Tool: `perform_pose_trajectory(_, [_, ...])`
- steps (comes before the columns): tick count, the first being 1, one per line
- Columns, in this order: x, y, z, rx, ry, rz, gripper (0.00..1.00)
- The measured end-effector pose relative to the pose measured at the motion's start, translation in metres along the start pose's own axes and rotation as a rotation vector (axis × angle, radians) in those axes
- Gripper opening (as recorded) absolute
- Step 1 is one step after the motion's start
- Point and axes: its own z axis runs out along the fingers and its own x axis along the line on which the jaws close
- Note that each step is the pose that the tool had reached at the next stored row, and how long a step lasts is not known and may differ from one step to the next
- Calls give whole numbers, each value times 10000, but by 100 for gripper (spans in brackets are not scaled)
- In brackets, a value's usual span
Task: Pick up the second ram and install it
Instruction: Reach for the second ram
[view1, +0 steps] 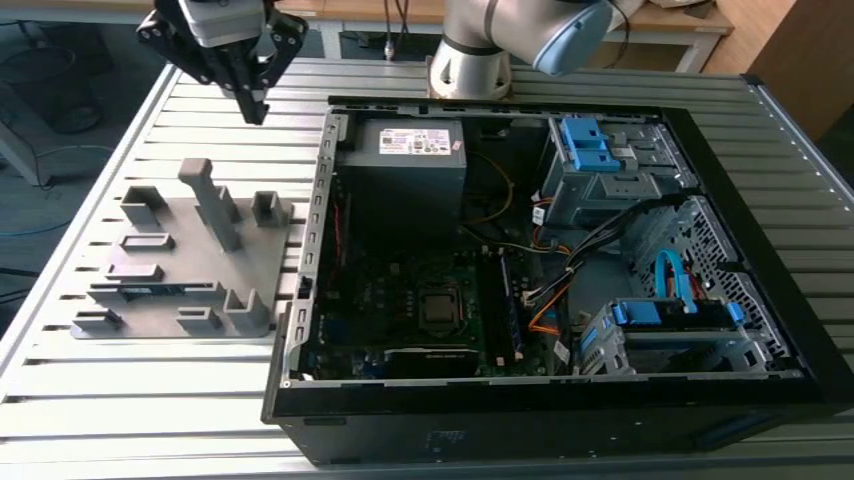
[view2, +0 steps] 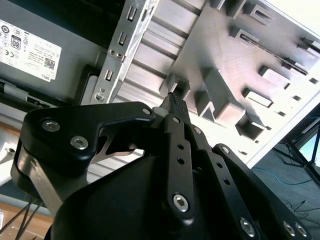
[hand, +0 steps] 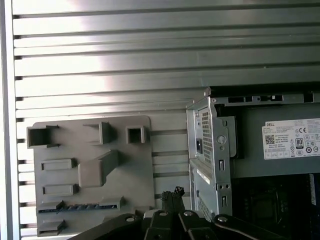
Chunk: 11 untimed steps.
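- The gripper hangs above the slatted metal table at the far side of the scene, on the exterior view's left.
- It sits just beyond the far edge of the grey holder plate and left of the open computer case.
- Its jaws are clenched on nothing: in both wrist views the two black fingers meet at their tips, with no part between them.
- The second ram is a thin blue-green strip lying on edge in a long slot of the holder plate, toward the plate's near-left corner in the exterior view.
- In the first wrist view the second ram shows in that same slot on the holder plate, off to one side of the fingertips.
- The second ram is well apart from the jaws. Most of the plate, with its tall upright blocks, lies between them, and nothing touches the stick.
- In the second wrist view the closed tips point down at the plate's far corner, close to the case's side wall.
- The case lies on its side, open upward. The grey power supply sits at its far-left corner, and the motherboard is nearer.
- The arm's base stands at the far edge of the table, behind the case.
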Motion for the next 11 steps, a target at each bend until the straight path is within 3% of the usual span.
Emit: perform_pose_trajectory(11, [198,-15,1,0,0,0,10])
